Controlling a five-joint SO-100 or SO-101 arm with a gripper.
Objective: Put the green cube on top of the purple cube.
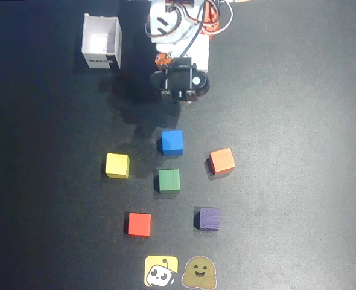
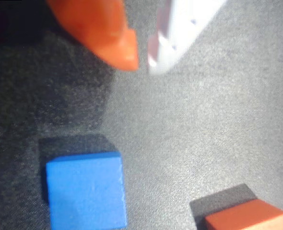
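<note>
Toward the far left corner of the dark table [image 1: 298, 90], in the overhead view, an open white box [image 1: 101, 41] stands alone. Nearer the middle, a yellow cube [image 1: 117, 165] lies furthest left in a loose ring of cubes, and a red cube [image 1: 139, 224] sits closer to the near edge. Right of the yellow one, the green cube [image 1: 169, 180] rests at the centre of the ring, flat on the table and touching nothing. Just beyond it, toward the far edge, is a blue cube [image 1: 172, 142]. The arm [image 1: 179, 36] reaches in from the middle of the far edge, and its fingers [image 2: 141, 60] hang above bare table short of the blue cube; in the wrist view the orange finger and the white one stand only a narrow gap apart, with nothing between them. Two stickers lie at the near edge, a yellow one [image 1: 161, 270] and a brown smiling one [image 1: 200, 273]. Right of the green cube and nearer the near edge sits the purple cube [image 1: 209, 219], apart from its neighbours. Furthest right is an orange cube [image 1: 221, 161].
</note>
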